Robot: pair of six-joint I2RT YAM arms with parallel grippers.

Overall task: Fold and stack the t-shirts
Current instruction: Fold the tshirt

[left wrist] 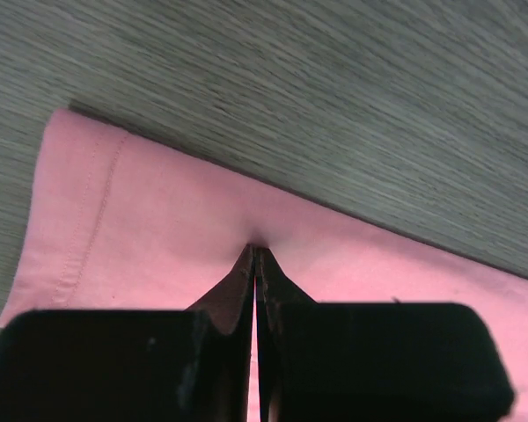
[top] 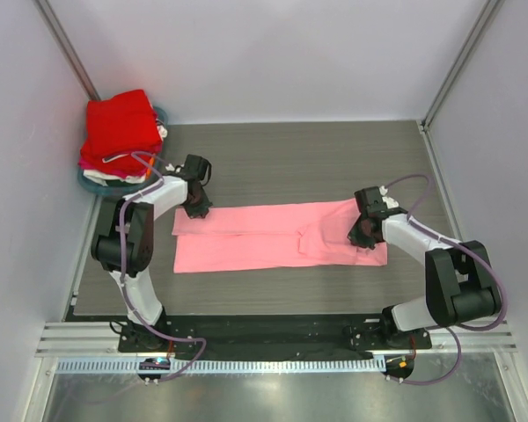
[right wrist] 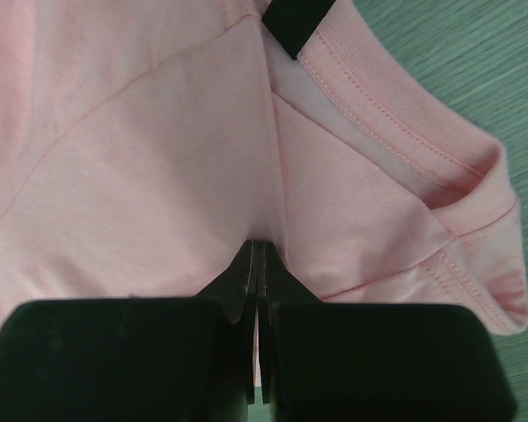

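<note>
Top view, clock directions taken on the bench [top: 290, 158].

- Pink t-shirt [top: 264, 242]: lies flat at mid-bench, already narrowed into 1 long strip. Long axis runs 9 to 3 o'clock. Collar [right wrist: 422, 149] and black neck label [right wrist: 295, 22] are at the 3 o'clock end, stitched hem [left wrist: 88, 211] at the 9 o'clock end.
- Right hand [top: 363, 234]: down on the 3 o'clock end, just inside the collar. Wrist view shows its fingers together, with cloth puckered up at the tips; read as clamped on the pink t-shirt.
- Left hand [top: 194, 208]: down on the 9 o'clock end, at the far edge of the strip near the hem corner. Fingers together, a small pinch of cloth at the tips; also read as clamped on the pink t-shirt.
- Far, at 10 to 11 o'clock: stack of folded shirts, red t-shirt [top: 119, 123] on top, sitting on the teal tray [top: 86, 180], well apart from the strip.

Judgement: each hand owns 1 end, so the next fold goes along the 9-to-3 axis, end onto end. The stack lies at about 11 o'clock from the left hand; the left arm is clearly the nearer for the transfer.
</note>
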